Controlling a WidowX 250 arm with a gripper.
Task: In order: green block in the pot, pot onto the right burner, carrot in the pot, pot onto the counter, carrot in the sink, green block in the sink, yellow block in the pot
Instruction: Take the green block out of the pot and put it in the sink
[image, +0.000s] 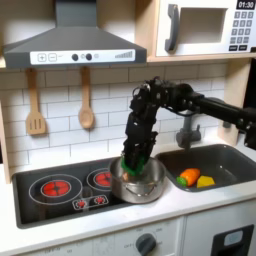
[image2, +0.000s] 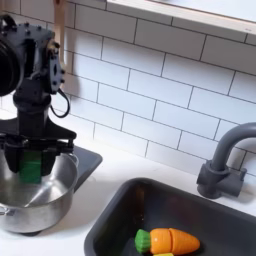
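The pincer (image2: 33, 160) is down over the pot (image2: 35, 195) and closed on the green block (image2: 33, 166), which sits between its fingers just above the pot's floor. The pot stands at the cooktop's edge nearest the sink (image: 205, 170), partly on the table (image2: 110, 190) by the look of it. The carrot (image2: 168, 240) already lies in the sink, with something yellow (image: 206, 181) touching it, probably the yellow block. So this looks like the green block's trip out. To do it well: lift straight up until the block clears the pot's rim, or the pot could get dragged along. Then swing across to the sink, keep clear of the faucet (image2: 228, 160), and let go low beside the carrot.
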